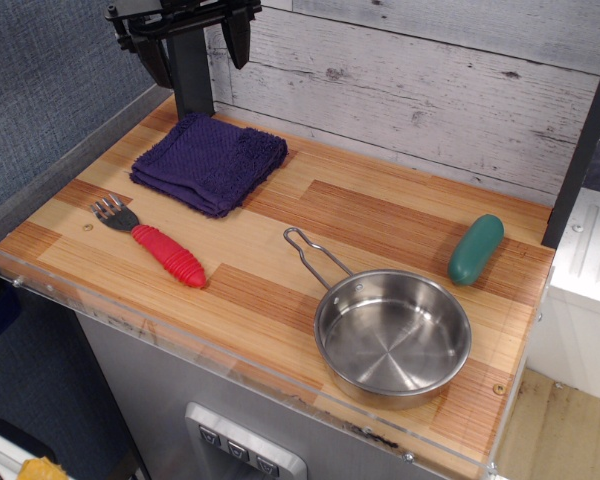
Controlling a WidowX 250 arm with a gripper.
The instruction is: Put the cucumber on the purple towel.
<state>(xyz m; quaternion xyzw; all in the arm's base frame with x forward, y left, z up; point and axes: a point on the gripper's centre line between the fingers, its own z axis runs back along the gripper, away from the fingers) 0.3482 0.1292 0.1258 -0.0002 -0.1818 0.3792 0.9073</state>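
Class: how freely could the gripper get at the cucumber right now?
Probably freely: the gripper hangs open above the purple towel, and the cucumber lies alone, apart from the pan.

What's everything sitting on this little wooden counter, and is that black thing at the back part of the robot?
purple towel: one, dark purple, folded, back left of the counter
fork: one, red ribbed handle with metal tines, front left, in front of the towel
pan: one, shiny steel, empty, front right, handle pointing back left
cucumber: one, teal-green, right edge, behind the pan
counter: one, striped wood
gripper: yes, the robot's; one, black, jaws open and empty, above the towel's back edge
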